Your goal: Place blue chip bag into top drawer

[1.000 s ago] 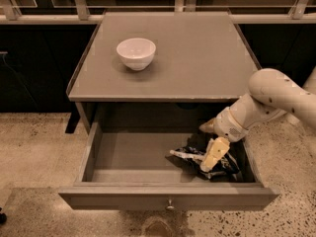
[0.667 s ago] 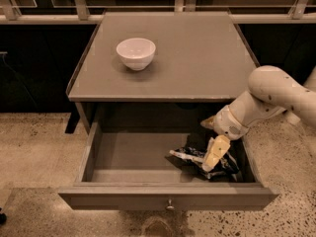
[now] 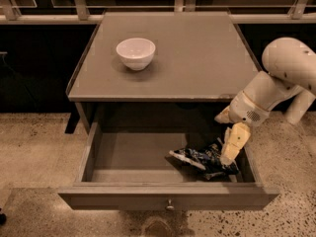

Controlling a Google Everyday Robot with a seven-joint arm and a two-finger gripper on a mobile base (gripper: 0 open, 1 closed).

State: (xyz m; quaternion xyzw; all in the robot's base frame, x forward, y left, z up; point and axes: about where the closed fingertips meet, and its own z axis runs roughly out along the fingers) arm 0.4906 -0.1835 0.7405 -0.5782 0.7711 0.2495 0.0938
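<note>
The blue chip bag (image 3: 203,160), dark blue and crumpled with white patches, lies on the floor of the open top drawer (image 3: 168,195) at its right side. My gripper (image 3: 224,141) hangs over the drawer's right end, just above and right of the bag. It is open, and one pale finger (image 3: 234,142) points down beside the bag. The bag lies free on the drawer floor. The drawer's front panel with its small round knob (image 3: 169,204) faces the camera.
A white bowl (image 3: 136,52) stands on the grey cabinet top (image 3: 197,58) at the left. My white arm (image 3: 286,68) reaches in from the right over the cabinet's right edge. A railing and dark window run behind; speckled floor lies around.
My gripper has moved a little up and to the right, away from the bag. The bag has stayed where it lies in the drawer.
</note>
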